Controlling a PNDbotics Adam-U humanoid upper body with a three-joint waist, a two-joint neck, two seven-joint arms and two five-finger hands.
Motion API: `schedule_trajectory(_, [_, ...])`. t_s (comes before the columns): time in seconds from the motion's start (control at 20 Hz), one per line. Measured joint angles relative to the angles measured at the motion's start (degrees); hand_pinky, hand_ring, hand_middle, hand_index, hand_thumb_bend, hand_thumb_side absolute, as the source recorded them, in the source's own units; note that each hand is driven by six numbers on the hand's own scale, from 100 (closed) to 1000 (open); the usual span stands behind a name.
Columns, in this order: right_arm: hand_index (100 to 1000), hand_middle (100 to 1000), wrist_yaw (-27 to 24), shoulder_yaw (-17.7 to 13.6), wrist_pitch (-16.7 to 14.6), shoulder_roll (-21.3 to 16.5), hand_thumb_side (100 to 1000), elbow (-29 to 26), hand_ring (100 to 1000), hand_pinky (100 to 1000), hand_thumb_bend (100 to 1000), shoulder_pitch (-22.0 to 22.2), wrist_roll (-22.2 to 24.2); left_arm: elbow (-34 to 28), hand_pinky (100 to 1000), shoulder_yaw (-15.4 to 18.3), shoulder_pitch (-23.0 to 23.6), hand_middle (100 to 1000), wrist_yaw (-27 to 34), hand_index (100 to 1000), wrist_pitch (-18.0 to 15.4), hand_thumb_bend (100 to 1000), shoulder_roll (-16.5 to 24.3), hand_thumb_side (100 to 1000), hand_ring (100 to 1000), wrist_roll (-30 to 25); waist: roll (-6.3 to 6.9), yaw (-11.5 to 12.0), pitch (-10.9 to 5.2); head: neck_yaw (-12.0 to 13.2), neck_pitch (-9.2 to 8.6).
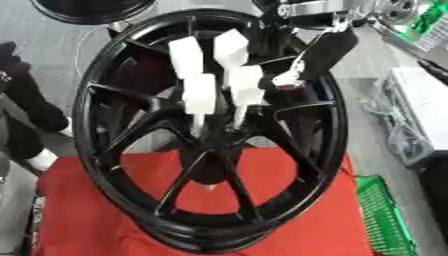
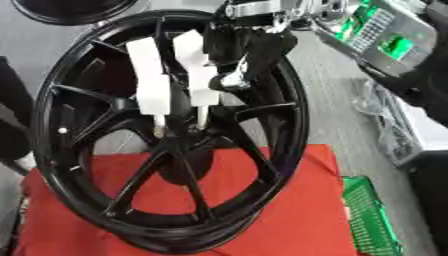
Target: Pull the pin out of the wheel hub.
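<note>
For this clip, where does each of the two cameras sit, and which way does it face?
Left eye view: in the head, looking down on the black wheel standing on a red cloth; the right hand, black fingers beside the white blocks, comes from the upper right.
Right eye view: beside it, same downward look, same hand, more of the floor at right.
Both share wheel, cloth and green basket.

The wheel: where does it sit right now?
In the left eye view the black wheel stands tilted at centre on a red cloth, with a green basket at its lower right.
</note>
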Motion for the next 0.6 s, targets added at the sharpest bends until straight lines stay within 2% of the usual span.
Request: schedule_trajectory(0.6, [773, 652, 0.0, 0.1, 0.0, 1.1, 453, 0.4, 625, 722, 318, -0.6, 1.1, 0.0, 621, -0.1, 0.0, 802, 0.0, 719, 0.1, 217, 0.0, 757, 733, -0.2, 0.00, 0.2, 0.00, -0.1, 0.05])
